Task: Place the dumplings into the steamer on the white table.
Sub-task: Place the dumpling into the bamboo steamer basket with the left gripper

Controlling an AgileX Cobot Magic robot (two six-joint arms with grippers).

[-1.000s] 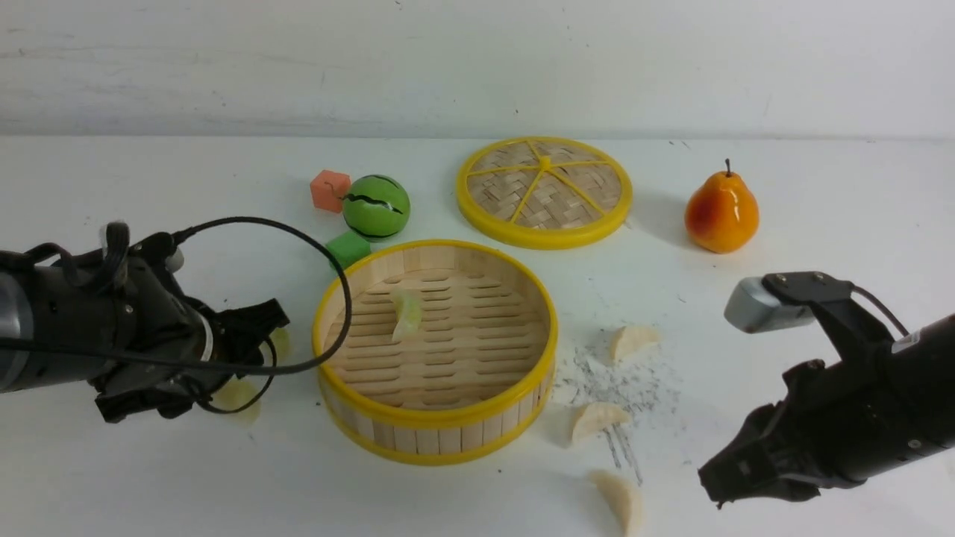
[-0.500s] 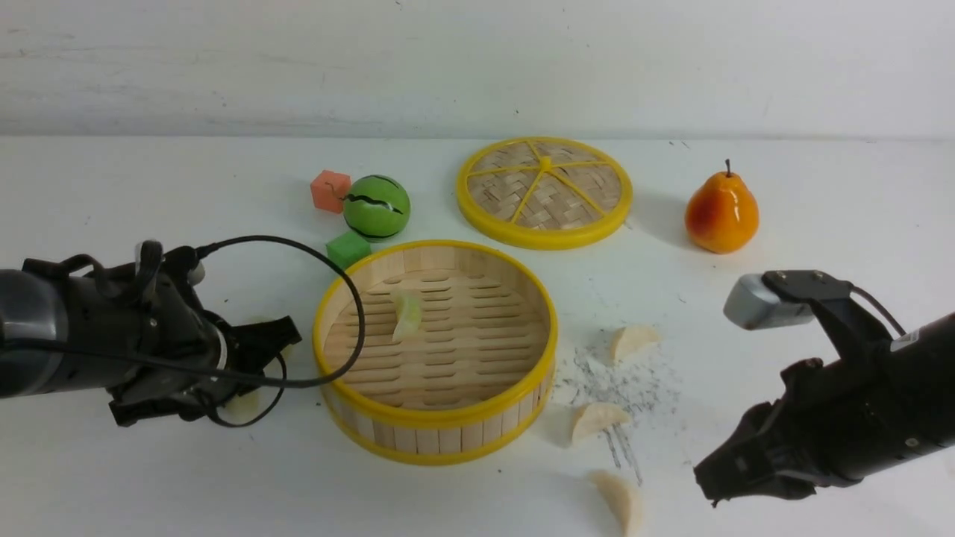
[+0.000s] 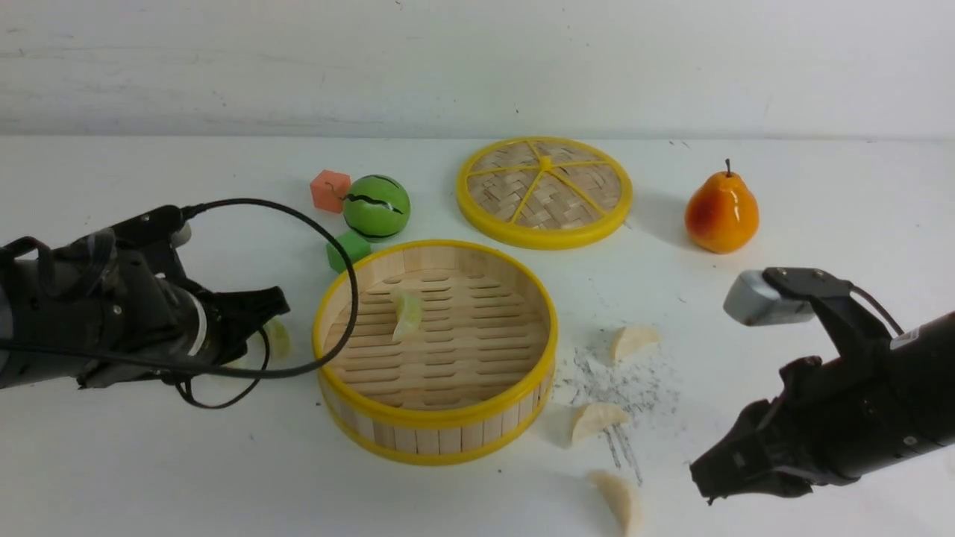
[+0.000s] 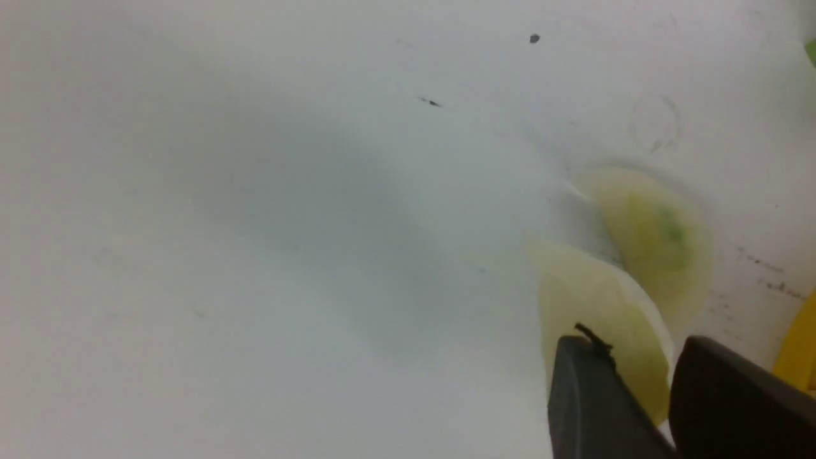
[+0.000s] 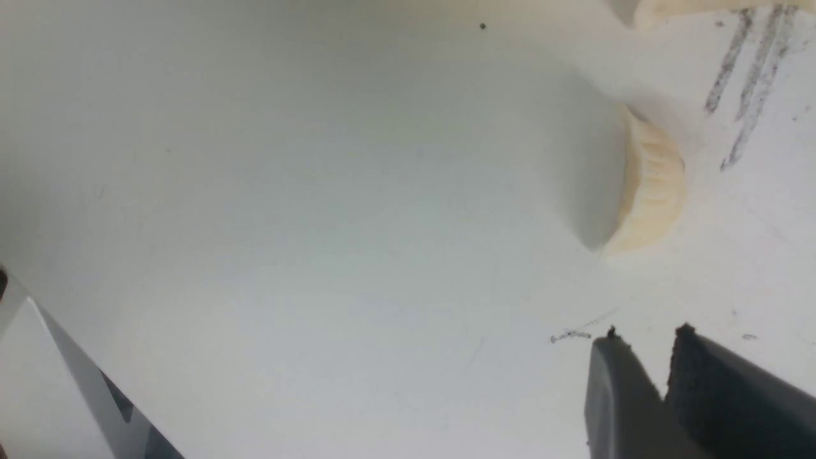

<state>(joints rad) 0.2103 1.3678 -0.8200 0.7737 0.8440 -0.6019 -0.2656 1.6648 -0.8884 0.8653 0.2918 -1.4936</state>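
Note:
The steamer (image 3: 436, 418) stands mid-table with one pale green dumpling (image 3: 406, 315) on its slats. In the left wrist view my left gripper (image 4: 637, 347) is shut on another pale green dumpling (image 4: 593, 306), lifted just off the white table (image 3: 112, 477). In the front view the left gripper (image 3: 276, 306) hides that dumpling; a third green one (image 3: 277, 337) (image 4: 656, 236) lies beside the steamer's left wall. Three cream dumplings (image 3: 633, 341) (image 3: 597, 419) (image 3: 621, 501) lie right of the steamer. My right gripper (image 3: 705, 485) (image 5: 647, 335) hovers near the closest cream dumpling (image 5: 650, 191), jaws only narrowly open and empty.
The woven yellow-rimmed lid (image 3: 545, 190) lies behind the steamer, with a pear (image 3: 721, 211) to its right. A green ball (image 3: 377, 206), an orange cube (image 3: 330, 190) and a green cube (image 3: 348, 248) sit behind the steamer's left side. Grey scuff marks (image 3: 619, 384) surround the cream dumplings.
My left gripper closed on the green dumpling by the steamer and rose from the table with it. The right gripper barely moved.

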